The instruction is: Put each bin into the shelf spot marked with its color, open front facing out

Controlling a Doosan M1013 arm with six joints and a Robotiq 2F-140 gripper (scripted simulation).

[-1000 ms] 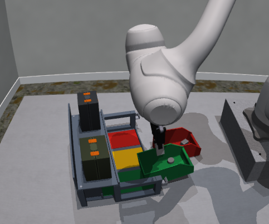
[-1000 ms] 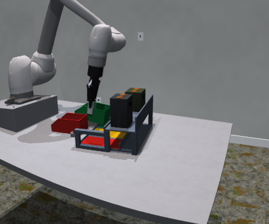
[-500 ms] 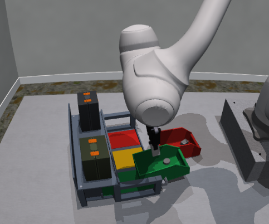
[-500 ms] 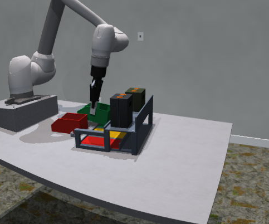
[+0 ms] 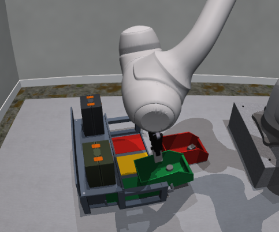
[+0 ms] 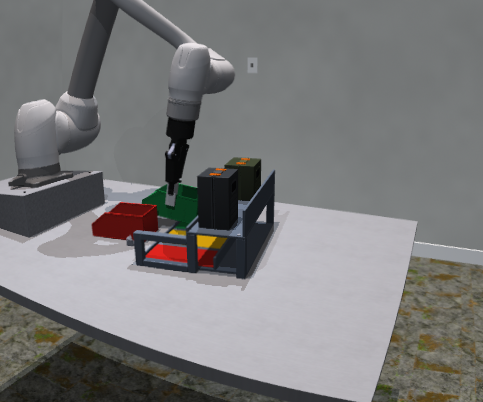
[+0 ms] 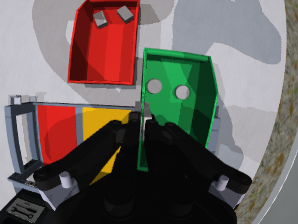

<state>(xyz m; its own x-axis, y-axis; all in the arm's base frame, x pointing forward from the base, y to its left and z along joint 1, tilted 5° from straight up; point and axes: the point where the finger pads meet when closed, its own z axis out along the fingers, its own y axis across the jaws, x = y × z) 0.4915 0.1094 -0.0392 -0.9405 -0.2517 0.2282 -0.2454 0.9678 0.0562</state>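
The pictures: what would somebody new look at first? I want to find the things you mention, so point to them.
Probably the big white arm (image 5: 155,78) (image 6: 188,75), reaching down over the shelf's front. Next, the bright green bin (image 5: 164,170) (image 6: 183,207) (image 7: 175,112), pinched by one side wall in the black gripper (image 5: 157,158) (image 6: 171,200) (image 7: 141,110). Then the red bin (image 5: 196,157) (image 6: 123,222) (image 7: 103,55), sitting on the table beside the shelf.

Robotics test cell (image 6: 373,125) | bench-mounted arm (image 5: 155,72) (image 6: 188,75) | plain grey walls (image 5: 71,37) (image 6: 353,110) | patterned floor (image 5: 100,89) (image 6: 453,310) (image 7: 287,100)

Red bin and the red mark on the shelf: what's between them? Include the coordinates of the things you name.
Between the red bin (image 5: 196,156) (image 6: 125,221) (image 7: 105,55) and red mark (image 5: 126,143) (image 6: 167,252) (image 7: 57,131) lie a strip of table (image 5: 42,130) (image 6: 323,280) (image 7: 47,90) and the shelf's front lip (image 5: 144,143) (image 7: 60,104); the wrist view shows both.
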